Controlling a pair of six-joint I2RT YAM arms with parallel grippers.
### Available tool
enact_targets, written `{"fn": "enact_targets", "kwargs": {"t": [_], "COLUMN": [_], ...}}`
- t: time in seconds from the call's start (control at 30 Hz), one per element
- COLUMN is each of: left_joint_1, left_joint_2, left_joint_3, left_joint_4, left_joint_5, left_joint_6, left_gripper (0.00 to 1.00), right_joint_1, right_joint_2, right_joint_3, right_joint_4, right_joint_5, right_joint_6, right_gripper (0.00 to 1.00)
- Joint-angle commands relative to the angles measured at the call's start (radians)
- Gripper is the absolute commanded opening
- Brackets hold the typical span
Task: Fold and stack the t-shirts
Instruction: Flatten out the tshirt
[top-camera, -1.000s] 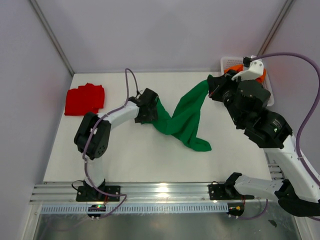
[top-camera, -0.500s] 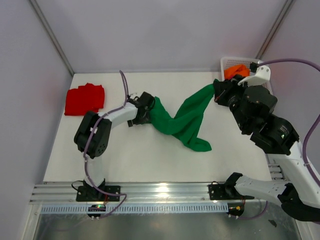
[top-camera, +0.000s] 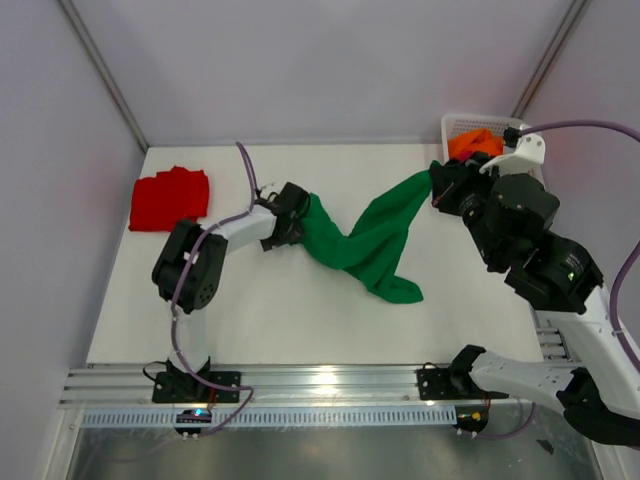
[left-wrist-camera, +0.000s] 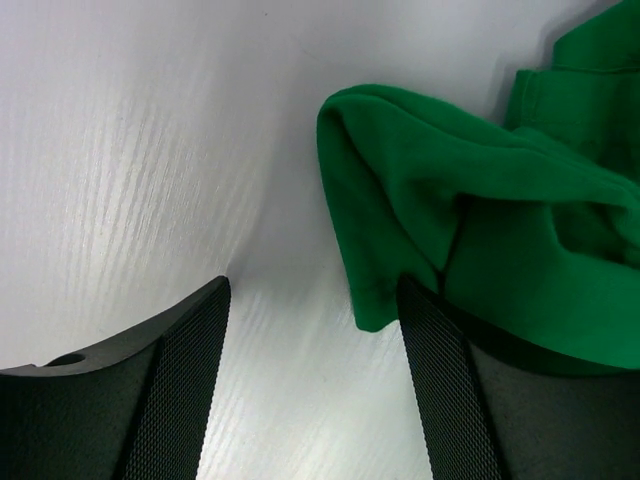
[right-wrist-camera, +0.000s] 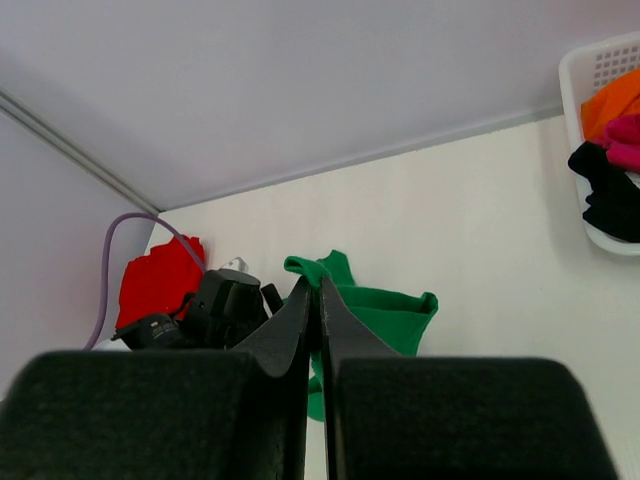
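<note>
You have one piece finished, by the look of it: the red soft cloth t-shirt (top-camera: 170, 198) lies folded into a compact block at the far left corner of the white counter (top-camera: 270, 310), the start of a stack with nothing on it yet. The bright green soft cloth t-shirt (top-camera: 365, 240) is the one in hand, and it is nowhere near folded. It runs as a twisted band across the middle of the counter, one end drooping toward you. Your right gripper (right-wrist-camera: 319, 288) has its fingers pressed together, and the top view shows the cloth rising to it, so I judge it is clamped on a corner of that shirt. Your left gripper (left-wrist-camera: 314, 295) stands apart. The green hem lies against the inside of one finger but is not pinched. The white plastic mesh basket (top-camera: 455, 124) at the far right corner holds an orange cloth t-shirt (top-camera: 473, 143), a magenta cloth t-shirt (right-wrist-camera: 625, 130) and a black cloth t-shirt (right-wrist-camera: 608, 200), so most of the job is left. The counter is matte and pale, enclosed by plain grey wall panels (top-camera: 330, 70), with a silver metal rail (top-camera: 320, 382) along its near edge.
</note>
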Motion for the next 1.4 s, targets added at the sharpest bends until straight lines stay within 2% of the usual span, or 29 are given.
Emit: {"fn": "enact_targets", "kwargs": {"t": [0.0, 0.03, 0.1, 0.13, 0.2, 0.23, 0.53, 0.63, 0.87, 1.03, 1.27, 1.33, 1.37], "left_joint_1": [-0.001, -0.001, -0.001, -0.001, -0.001, -0.001, -0.001, -0.001, -0.001, -0.001, 0.005, 0.027, 0.037], "left_joint_2": [0.062, 0.068, 0.081, 0.086, 0.101, 0.103, 0.086, 0.08, -0.094, -0.153, -0.168, -0.153, -0.146], "left_joint_3": [-0.008, -0.008, -0.01, -0.01, -0.007, -0.005, 0.002, 0.051, 0.189, 0.402, 0.723, 0.899, 0.9], "left_joint_4": [0.084, 0.089, 0.099, 0.105, 0.104, 0.101, 0.073, 0.008, -0.138, -0.308, -0.462, -0.508, -0.508], "left_joint_5": [0.069, 0.076, 0.097, 0.102, 0.106, 0.105, 0.077, 0.036, -0.114, -0.179, -0.288, -0.291, -0.29], "left_joint_6": [-0.047, -0.046, -0.043, -0.044, -0.047, -0.051, -0.04, -0.026, 0.087, 0.189, 0.333, 0.383, 0.396], "left_gripper": [0.69, 0.66, 0.42, 0.19, 0.02, 0.0, 0.0, 0.0, 0.0, 0.0, 0.0, 0.0, 0.0], "right_joint_1": [0.0, -0.002, 0.0, 0.0, 0.0, -0.002, 0.0, -0.002, -0.002, -0.003, -0.046, -0.076, -0.089], "right_joint_2": [-0.025, -0.028, -0.027, -0.028, -0.028, -0.028, -0.021, -0.019, 0.013, 0.027, 0.056, 0.058, 0.061], "right_joint_3": [0.024, 0.022, 0.018, 0.016, 0.015, 0.015, 0.008, 0.001, -0.008, -0.05, -0.054, -0.047, -0.039], "right_joint_4": [0.013, 0.013, 0.005, 0.002, 0.001, 0.002, 0.015, 0.033, 0.051, 0.085, 0.13, 0.154, 0.157], "right_joint_5": [0.032, 0.034, 0.04, 0.041, 0.04, 0.041, 0.038, 0.037, 0.1, 0.107, 0.132, 0.144, 0.144], "right_joint_6": [0.019, 0.019, 0.021, 0.024, 0.025, 0.025, 0.021, 0.001, -0.068, -0.079, -0.116, -0.129, -0.134], "right_gripper": [0.03, 0.03, 0.03, 0.03, 0.03, 0.03, 0.03, 0.03, 0.03, 0.03, 0.03, 0.03, 0.03]}}
